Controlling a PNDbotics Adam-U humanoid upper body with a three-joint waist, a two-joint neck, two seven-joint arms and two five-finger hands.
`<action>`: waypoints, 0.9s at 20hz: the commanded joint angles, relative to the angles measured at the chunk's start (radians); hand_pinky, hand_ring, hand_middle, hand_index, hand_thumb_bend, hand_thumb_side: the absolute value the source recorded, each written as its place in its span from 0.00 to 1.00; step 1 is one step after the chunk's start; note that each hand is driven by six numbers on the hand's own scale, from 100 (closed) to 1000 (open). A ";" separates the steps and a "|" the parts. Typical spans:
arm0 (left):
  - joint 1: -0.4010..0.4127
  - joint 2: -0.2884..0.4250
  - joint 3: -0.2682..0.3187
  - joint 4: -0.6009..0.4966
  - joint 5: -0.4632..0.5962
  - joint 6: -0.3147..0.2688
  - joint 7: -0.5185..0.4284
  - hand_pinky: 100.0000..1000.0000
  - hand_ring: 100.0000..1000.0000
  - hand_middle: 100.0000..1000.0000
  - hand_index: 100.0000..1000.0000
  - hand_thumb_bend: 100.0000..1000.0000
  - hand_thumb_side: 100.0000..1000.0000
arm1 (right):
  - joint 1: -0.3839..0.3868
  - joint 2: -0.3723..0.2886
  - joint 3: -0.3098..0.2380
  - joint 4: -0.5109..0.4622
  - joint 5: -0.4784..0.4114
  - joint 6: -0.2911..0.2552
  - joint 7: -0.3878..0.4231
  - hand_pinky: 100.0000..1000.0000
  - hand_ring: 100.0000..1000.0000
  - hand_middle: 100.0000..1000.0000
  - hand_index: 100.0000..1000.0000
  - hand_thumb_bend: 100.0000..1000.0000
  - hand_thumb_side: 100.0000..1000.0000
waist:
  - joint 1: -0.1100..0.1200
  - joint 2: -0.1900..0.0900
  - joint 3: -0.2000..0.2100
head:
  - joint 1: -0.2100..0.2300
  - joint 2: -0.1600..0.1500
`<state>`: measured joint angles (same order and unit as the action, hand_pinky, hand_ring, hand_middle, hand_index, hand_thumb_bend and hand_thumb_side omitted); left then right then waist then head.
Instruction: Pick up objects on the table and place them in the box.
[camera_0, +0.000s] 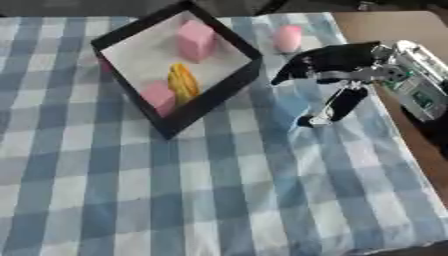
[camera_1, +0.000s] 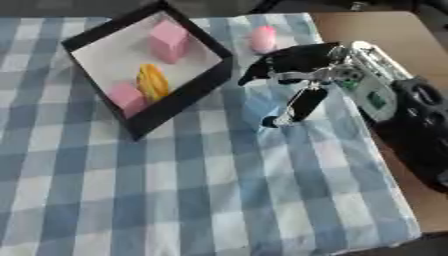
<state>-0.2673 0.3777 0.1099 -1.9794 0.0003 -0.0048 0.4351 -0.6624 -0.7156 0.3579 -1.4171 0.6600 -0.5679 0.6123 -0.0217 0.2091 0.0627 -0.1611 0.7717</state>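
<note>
Tablecloth (camera_0: 219, 190): blue-and-white check, spread across nearly the whole work area, with bare brown table (camera_0: 394, 25) showing along the right edge; it gives the pieces a soft, flat bed to lie on
Box (camera_0: 214, 97): black walls, pale floor, set corner-on at the far left, its mouth open to the ceiling so anything can drop straight in
Right arm (camera_1: 385, 100): comes in from the right side, silver and black, reaching over the cloth just right of the box
Right hand (camera_1: 297, 62): hovers beside the box's right corner, fingers spread and relaxed, thumb pointing down at the cloth, holding nothing; I'd say it's lined up for the pale blue block on the cloth
Left hand: nowhere to be seen in either view
Tall pink block (camera_0: 195, 40): already in the box, standing at the far corner
Yellow item (camera_0: 183, 82): in the box too, lying mid-floor, shape hard to make out
Small pink block (camera_0: 159, 97): in the box, tucked against the near wall
Pink egg-shaped piece (camera_0: 287, 38): still out on the cloth, just past the box's right wall and just beyond the hand, one of two left to collect
</note>
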 joint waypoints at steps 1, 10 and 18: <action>-0.002 0.020 0.008 -0.018 -0.001 0.003 -0.004 0.88 0.69 0.66 0.88 0.00 0.64 | -0.009 -0.018 -0.008 0.006 0.020 -0.124 0.106 0.97 0.90 0.84 0.93 0.29 0.49 | 0.003 -0.012 0.003 | -0.007 -0.002; 0.001 0.016 0.009 -0.015 -0.002 0.004 -0.004 0.88 0.68 0.65 0.88 0.00 0.65 | -0.010 -0.020 -0.001 0.009 0.041 -0.139 0.111 0.96 0.90 0.84 0.94 0.30 0.49 | 0.011 0.000 0.006 | -0.012 -0.002; 0.000 0.011 0.008 -0.014 -0.004 0.001 -0.009 0.89 0.68 0.65 0.88 0.00 0.65 | -0.016 -0.018 -0.003 0.026 0.057 -0.127 0.087 0.95 0.89 0.83 0.92 0.28 0.47 | 0.016 0.019 0.019 | -0.024 -0.002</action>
<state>-0.2615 0.3766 0.1098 -1.9790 0.0003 -0.0021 0.4296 -0.6598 -0.7151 0.3690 -1.3894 0.7105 -0.5859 0.5943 -0.0202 0.2250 0.0813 -0.1804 0.7718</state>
